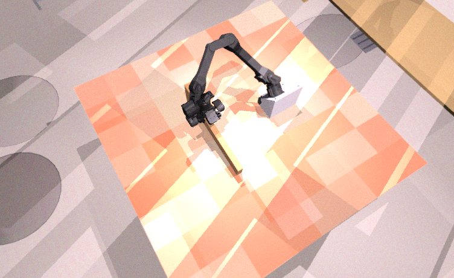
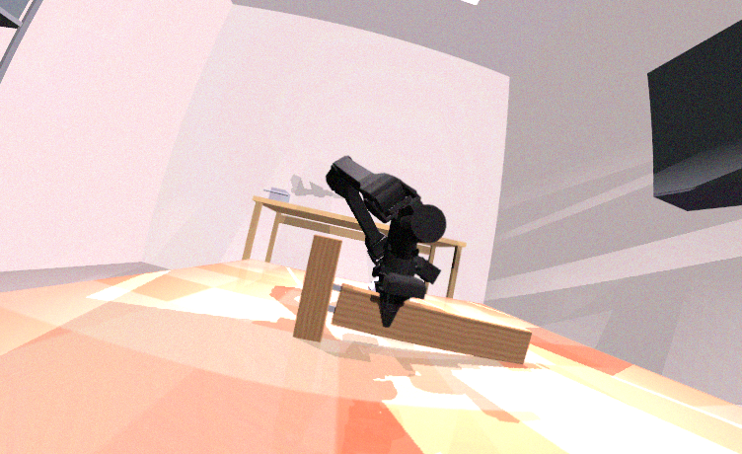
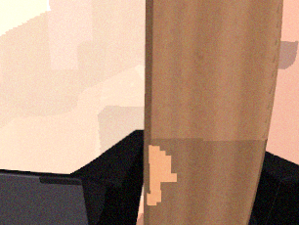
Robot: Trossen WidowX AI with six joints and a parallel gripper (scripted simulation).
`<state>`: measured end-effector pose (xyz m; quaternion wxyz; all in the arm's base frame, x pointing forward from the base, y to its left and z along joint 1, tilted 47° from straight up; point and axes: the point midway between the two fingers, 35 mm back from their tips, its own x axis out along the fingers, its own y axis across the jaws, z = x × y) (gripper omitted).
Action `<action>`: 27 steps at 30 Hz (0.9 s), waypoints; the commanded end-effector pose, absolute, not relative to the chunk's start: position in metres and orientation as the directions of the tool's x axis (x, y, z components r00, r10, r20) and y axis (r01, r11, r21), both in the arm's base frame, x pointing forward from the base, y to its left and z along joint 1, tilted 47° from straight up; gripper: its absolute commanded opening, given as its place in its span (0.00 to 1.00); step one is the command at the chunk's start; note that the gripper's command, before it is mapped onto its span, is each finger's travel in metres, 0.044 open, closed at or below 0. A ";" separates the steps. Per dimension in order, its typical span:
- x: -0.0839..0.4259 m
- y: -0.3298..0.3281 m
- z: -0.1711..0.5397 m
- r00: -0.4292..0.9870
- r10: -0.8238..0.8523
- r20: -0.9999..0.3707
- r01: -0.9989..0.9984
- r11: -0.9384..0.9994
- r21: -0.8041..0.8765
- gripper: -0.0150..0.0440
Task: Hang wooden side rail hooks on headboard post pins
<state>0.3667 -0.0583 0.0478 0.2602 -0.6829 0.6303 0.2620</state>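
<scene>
1. End effector (image 1: pixel 204 121) (image 2: pixel 387 322) (image 3: pixel 176 140): clenched on the rail (image 1: pixel 226 148) (image 2: pixel 447 333) (image 3: pixel 210 88), near the post (image 2: pixel 317 287).
2. Rail: hook end just beside the post, far end away from the post, apparently on the desk (image 1: pixel 339 172) (image 2: pixel 193 383).
3. Hooks (image 2: pixel 332 309): reaching toward the post; seating on pins hidden.
4. Left, probably: confirming seating, releasing, withdrawing from the post.

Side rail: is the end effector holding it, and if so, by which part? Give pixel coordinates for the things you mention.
Yes. The end effector (image 2: pixel 387 322) (image 3: pixel 176 140) is gripping the side rail (image 2: pixel 464 335) (image 3: pixel 210 73) (image 1: pixel 226 148) across its thickness, nearer the post-side end than the far end.
</scene>
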 end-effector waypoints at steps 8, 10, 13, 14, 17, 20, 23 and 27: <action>0.368 -0.057 0.052 0.079 -0.723 -0.686 -0.996 -0.080 -0.030 0.25; 0.368 -0.057 0.052 0.079 -0.723 -0.686 -0.996 -0.080 -0.030 0.25; 0.368 -0.057 0.052 0.079 -0.723 -0.686 -0.996 -0.080 -0.030 0.25; 0.368 -0.057 0.052 0.079 -0.723 -0.686 -0.996 -0.080 -0.030 0.25; 0.368 -0.057 0.052 0.079 -0.723 -0.686 -0.996 -0.080 -0.030 0.25; 0.368 -0.058 0.053 0.079 -0.723 -0.686 -0.996 -0.080 -0.030 0.25; 0.368 -0.058 0.053 0.079 -0.723 -0.686 -0.996 -0.080 -0.030 0.25; 0.368 -0.058 0.053 0.079 -0.723 -0.686 -0.996 -0.080 -0.030 0.25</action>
